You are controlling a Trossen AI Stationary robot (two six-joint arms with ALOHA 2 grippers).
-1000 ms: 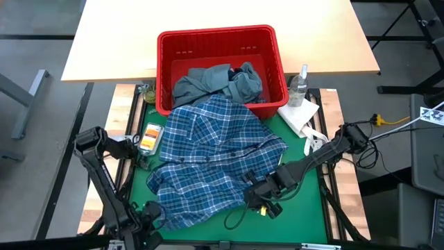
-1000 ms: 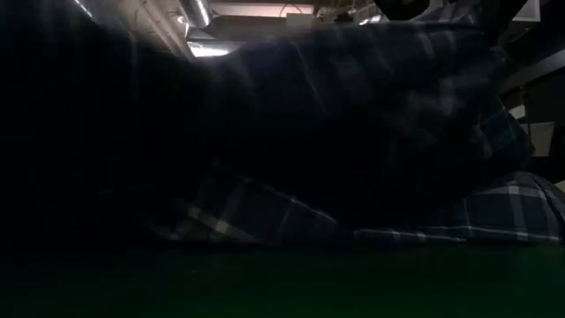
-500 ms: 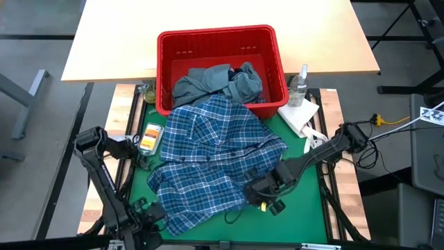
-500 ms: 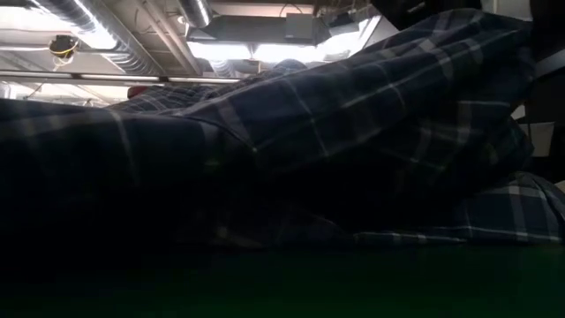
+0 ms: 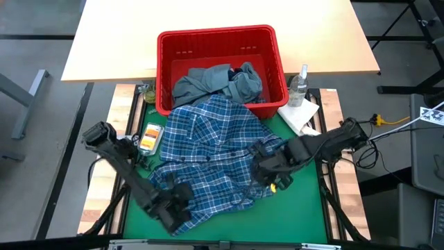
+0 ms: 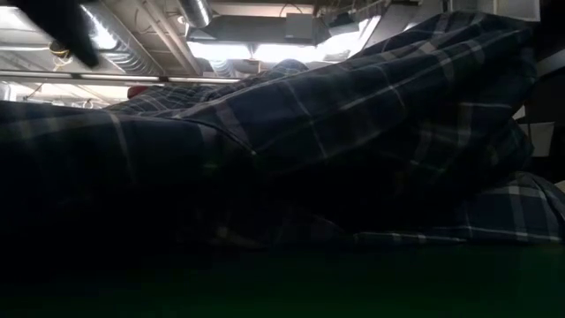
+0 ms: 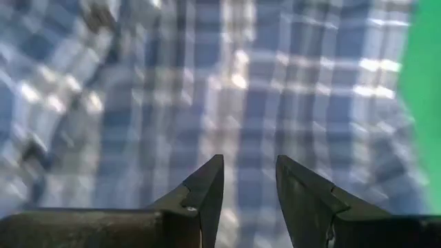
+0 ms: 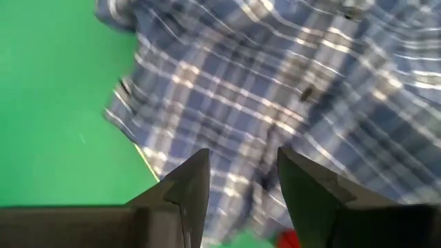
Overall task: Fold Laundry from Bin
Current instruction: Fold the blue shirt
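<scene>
The blue-white plaid shirt (image 5: 215, 153) lies spread and rumpled on the green mat (image 5: 305, 208). Its far edge rests against the near wall of the red bin (image 5: 215, 32). A grey-blue garment (image 5: 208, 80) lies bunched inside the bin. My left gripper (image 5: 179, 203) hovers open over the shirt's near left part, and plaid cloth (image 7: 241, 83) shows beyond its fingers (image 7: 249, 189). My right gripper (image 5: 266, 175) hovers open over the shirt's right edge (image 8: 289, 89), nothing between its fingers (image 8: 241, 182). In the low view the shirt (image 6: 353, 132) fills the middle of the picture.
A spray bottle (image 5: 300, 85) and a white paper towel (image 5: 300, 117) sit to the right of the bin. A small orange packet (image 5: 149, 137) lies left of the shirt. Bare green mat (image 8: 55, 103) shows at the near right. A wooden tabletop (image 5: 208, 14) lies behind the bin.
My left arm has swung from the near left corner toward the right and now stands over the shirt's near left part, its wrist turned. My right gripper has risen and drawn toward the far edge. The shirt's near part has sunk back onto the mat, away from the low camera.
</scene>
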